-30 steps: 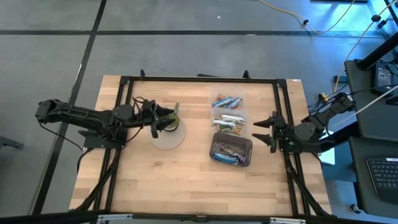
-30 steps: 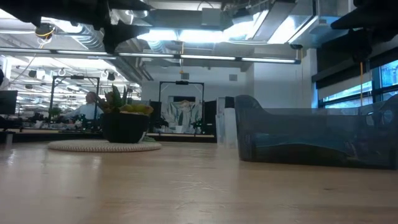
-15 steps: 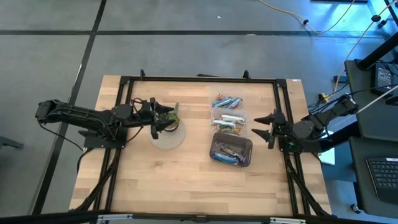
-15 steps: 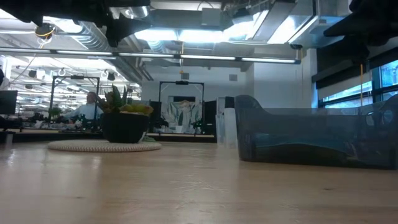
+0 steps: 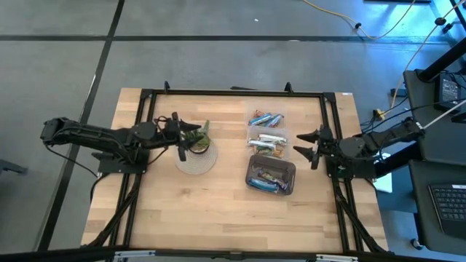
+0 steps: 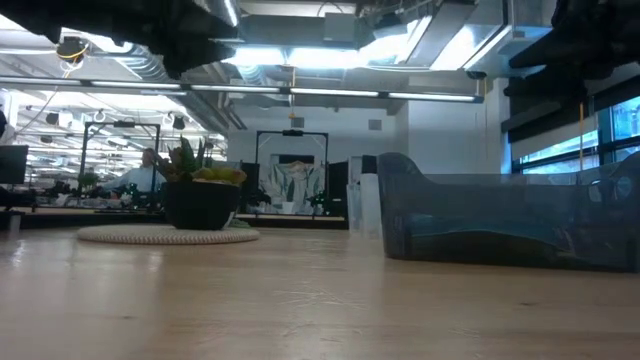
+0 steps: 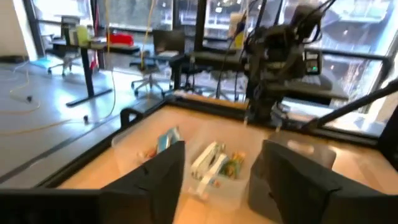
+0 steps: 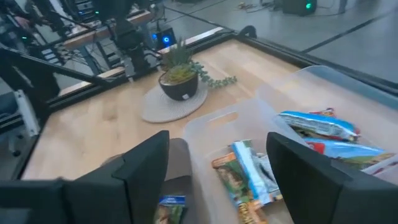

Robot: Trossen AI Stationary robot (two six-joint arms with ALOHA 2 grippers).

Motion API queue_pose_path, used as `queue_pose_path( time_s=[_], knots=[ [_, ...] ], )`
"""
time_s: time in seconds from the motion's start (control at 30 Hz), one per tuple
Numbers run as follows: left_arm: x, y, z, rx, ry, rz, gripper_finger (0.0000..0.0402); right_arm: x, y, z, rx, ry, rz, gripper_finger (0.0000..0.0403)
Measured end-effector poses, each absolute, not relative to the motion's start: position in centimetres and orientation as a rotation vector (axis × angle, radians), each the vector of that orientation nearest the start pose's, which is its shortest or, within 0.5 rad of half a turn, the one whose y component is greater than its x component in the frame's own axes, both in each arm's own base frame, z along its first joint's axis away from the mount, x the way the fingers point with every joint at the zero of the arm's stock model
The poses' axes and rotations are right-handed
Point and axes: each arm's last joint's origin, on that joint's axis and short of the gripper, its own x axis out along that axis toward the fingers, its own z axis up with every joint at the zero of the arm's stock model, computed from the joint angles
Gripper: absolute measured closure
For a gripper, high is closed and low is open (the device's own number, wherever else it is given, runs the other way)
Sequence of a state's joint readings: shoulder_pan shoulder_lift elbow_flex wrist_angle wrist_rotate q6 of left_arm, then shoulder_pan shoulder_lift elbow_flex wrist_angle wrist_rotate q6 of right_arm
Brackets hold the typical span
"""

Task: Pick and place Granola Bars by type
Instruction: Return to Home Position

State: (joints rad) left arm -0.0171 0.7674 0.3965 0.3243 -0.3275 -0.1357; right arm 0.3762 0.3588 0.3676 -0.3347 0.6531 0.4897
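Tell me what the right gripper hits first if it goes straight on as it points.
Probably the middle clear bin holding granola bars: the right gripper, fingers open, points at it. Height is unclear; it might pass over.

Granola Bars [image 5: 266, 143]: lying sorted inside three bins that are standing in a row on the worktop [image 5: 218, 211].
Far clear bin [image 5: 249, 120]: holding blue bars [image 5: 266, 118] with red, lying flat and overlapping.
Middle clear bin [image 5: 287, 150]: holding silvery-white and green-tan bars [image 8: 239, 177], lying side by side.
Black bin [image 5: 250, 172]: holding blue and purple bars [image 5: 268, 178], lying flat in a heap.
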Motion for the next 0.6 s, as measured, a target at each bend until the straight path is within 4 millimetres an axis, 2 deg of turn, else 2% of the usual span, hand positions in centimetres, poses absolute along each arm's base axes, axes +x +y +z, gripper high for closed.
queue_pose_path(
  time_s=[0.13, 0.27, 0.33, 0.47, 0.6],
  knots=[
    [16.6, 1.0, 24.9, -0.127, 0.064, 0.342, 0.0234, 10.3, 1.6, 22.9, 0.281, 0.211, -0.382, 0.0131],
    [14.9, 1.5, 25.2, -0.161, 0.070, 0.379, 0.0260, 10.4, 1.1, 22.9, 0.258, 0.211, -0.424, 0.0131],
    [14.0, 1.7, 25.3, -0.181, 0.068, 0.397, 0.0265, 10.5, 1.0, 22.8, 0.253, 0.206, -0.441, 0.0131],
    [12.5, 1.8, 25.2, -0.186, 0.089, 0.412, 0.0267, 10.7, 0.8, 21.2, 0.259, 0.181, -0.445, 0.0131],
    [11.5, 1.8, 24.0, -0.199, 0.065, 0.428, 0.0263, 10.9, 0.8, 19.6, 0.288, 0.083, -0.392, 0.0131]
  ],
)
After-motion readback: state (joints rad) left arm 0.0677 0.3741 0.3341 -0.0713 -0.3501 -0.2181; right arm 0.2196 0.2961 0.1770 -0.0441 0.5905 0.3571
